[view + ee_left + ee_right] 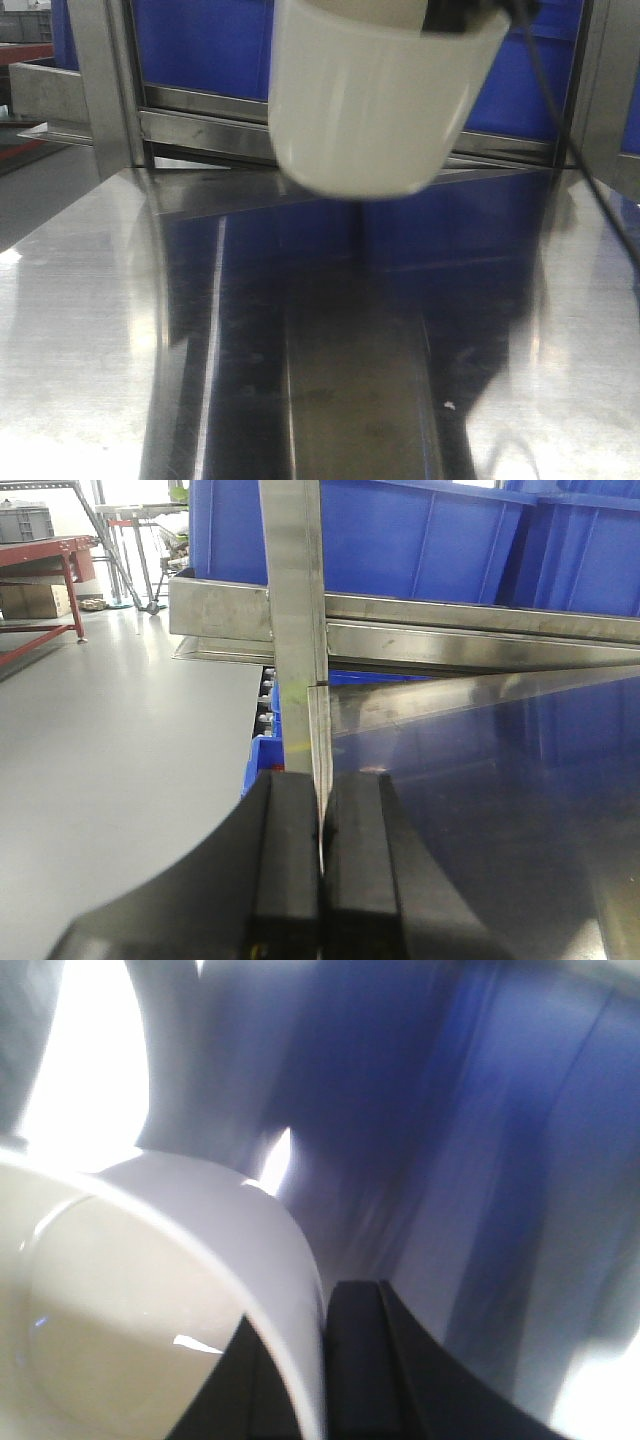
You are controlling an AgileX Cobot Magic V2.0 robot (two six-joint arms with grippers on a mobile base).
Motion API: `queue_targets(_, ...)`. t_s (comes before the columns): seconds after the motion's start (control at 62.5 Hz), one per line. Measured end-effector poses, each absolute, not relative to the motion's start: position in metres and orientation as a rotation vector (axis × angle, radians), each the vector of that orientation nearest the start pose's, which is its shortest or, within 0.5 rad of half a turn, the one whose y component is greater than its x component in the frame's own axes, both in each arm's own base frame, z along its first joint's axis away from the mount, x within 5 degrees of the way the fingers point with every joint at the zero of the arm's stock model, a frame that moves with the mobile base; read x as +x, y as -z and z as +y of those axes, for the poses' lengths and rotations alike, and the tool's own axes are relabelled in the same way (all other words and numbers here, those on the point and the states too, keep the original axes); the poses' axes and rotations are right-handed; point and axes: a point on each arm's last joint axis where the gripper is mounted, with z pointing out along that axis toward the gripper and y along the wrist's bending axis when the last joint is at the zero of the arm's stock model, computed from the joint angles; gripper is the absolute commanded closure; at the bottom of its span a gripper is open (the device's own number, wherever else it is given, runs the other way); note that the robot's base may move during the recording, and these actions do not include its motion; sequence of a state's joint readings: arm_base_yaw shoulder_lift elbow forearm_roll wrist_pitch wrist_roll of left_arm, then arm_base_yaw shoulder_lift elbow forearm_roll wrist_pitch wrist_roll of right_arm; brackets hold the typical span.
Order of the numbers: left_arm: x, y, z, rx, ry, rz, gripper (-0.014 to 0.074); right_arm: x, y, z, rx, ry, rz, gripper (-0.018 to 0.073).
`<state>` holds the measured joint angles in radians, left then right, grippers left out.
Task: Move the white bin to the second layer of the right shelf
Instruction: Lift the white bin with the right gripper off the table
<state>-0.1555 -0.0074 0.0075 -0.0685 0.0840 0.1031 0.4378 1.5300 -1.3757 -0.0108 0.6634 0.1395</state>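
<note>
floor (120,740): grey | blue crates (420,540): rear | red workbench (40,555): far left | tabletop (80,330): shiny steel

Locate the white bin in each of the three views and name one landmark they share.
Exterior front view: the white bin fills the top centre, blurred, above the steel tabletop.
Left wrist view: not in it.
Right wrist view: lower left, its wall pinched by the right gripper.
Shared landmark: the blue crates behind, in all three.
</note>
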Motion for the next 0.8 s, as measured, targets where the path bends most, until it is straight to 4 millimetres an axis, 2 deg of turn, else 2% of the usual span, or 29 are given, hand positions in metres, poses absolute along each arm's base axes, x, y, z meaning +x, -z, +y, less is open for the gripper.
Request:
queue_targets(0.064,0.055,-0.203,-0.009,0.154,0.099,1.561,0.0512,0.303,-0.368,0.139,-0.338,-0.295,2.222,0.0503)
queue_targets(0.176,0.055,-0.203,-0.009,0.154,0.099,1.561,0.0512,0.280,-0.382,0.124,-0.314,-0.308,2.130,0.0503)
queue_targets(0.32,0.055,-0.203,-0.009,0.154,0.099,1.561,0.0512,0.245,-0.380,0.097,-0.258,-0.304,2.043,0.0503)
queue_targets(0.56,0.055,-0.203,-0.009,0.154,0.099,1.561,0.0512,0.182,-0.351,0.047,-0.129,-0.243,1.966,0.0503)
queue_targets(0.8,0.055,-0.203,-0.009,0.154,0.099,1.561,0.0512,0.136,-0.320,0.030,-0.091,-0.227,1.920,0.0503)
